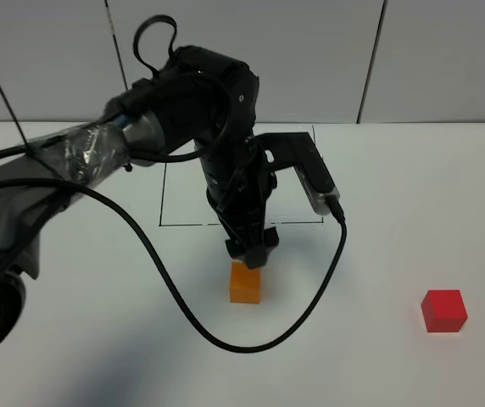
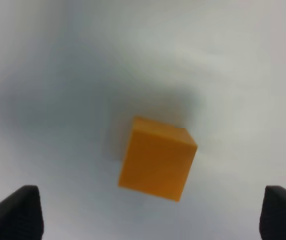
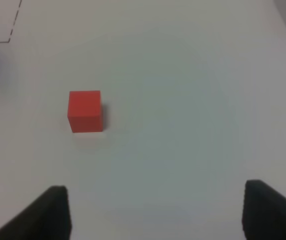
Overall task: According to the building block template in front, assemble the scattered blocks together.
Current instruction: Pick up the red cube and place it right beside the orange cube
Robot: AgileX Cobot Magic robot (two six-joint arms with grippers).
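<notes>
Directly under spread left pincer, orange cube; red cube well apart.

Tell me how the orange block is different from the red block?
The orange block is orange, the red block red. The orange block sits mid-table, just in front of the drawn black rectangle; the red block lies far off to the right. The left gripper hangs right over the orange block, jaws open, not touching; nothing is over the red block. Both are small plain cubes that look the same size, on the white table.
</notes>
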